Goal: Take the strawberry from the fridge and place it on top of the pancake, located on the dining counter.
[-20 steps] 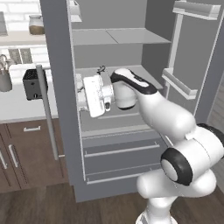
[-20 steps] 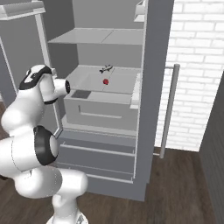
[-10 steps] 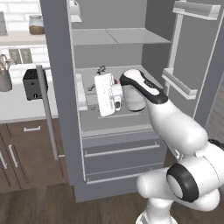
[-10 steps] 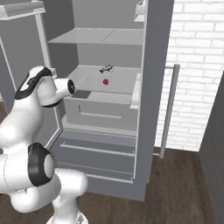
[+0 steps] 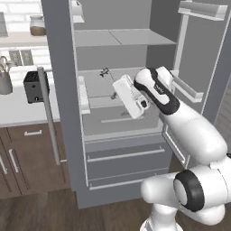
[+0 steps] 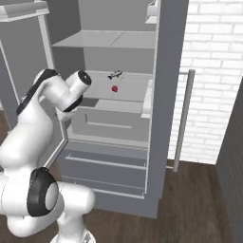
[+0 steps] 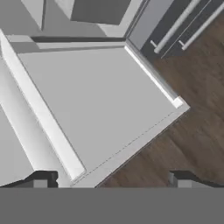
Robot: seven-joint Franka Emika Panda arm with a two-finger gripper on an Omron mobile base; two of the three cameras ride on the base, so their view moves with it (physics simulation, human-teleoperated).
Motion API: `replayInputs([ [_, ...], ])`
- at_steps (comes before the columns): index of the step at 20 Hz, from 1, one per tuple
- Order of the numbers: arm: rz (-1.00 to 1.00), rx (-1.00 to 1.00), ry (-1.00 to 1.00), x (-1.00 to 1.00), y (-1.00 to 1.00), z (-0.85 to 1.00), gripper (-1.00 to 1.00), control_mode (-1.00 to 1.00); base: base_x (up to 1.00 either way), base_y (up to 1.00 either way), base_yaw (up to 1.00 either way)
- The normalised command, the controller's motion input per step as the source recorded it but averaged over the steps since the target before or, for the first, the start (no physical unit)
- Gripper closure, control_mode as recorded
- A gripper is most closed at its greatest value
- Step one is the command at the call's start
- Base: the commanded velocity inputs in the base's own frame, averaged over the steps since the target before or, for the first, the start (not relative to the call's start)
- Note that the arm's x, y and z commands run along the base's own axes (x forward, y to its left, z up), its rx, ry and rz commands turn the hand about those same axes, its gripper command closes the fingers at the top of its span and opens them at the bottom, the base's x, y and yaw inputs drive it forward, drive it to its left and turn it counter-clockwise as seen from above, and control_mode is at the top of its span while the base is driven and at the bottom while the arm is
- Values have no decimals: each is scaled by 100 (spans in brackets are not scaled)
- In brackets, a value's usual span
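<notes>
- The gripper (image 7: 111,177) stands wide, nothing between its fingertips (image 7: 43,178), with the grey inner side of an open fridge door and wood floor beyond them.
- In the left base view the hand (image 5: 131,96) is in front of the open fridge (image 5: 63,113), tilted, and hides part of the middle shelf behind it.
- The strawberry (image 6: 114,88) lies on that middle shelf (image 6: 128,90), a small red dot well inside, apart from the hand.
- A small dark thing (image 6: 114,74) lies farther back on the same shelf; too small to make out.
- The upper shelf (image 6: 107,40) looks bare.
- Below sit a closed inner bin (image 6: 111,124) and two closed drawers (image 6: 104,168); their contents are hidden.
- Both doors stand open; the left door's handle (image 5: 48,115) hangs in front of the wooden cabinets (image 5: 25,155).
</notes>
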Motion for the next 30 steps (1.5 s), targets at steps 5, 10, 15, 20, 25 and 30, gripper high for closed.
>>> replayInputs([
  [5,43,-76,-12,-13,-87,-27,-100,-100,0,0,0],
  [10,47,-79,-8,-32,-72,-25,-100,-100,0,0,0],
  [15,42,-41,-18,-82,-31,-29,-100,-100,0,0,0],
  [20,23,-8,-42,-97,-45,1,-100,-100,0,0,0],
  [25,0,36,-12,-31,-28,-11,-100,-100,0,0,0],
  [30,-2,24,0,-13,-8,-1,-100,-100,0,0,0],
])
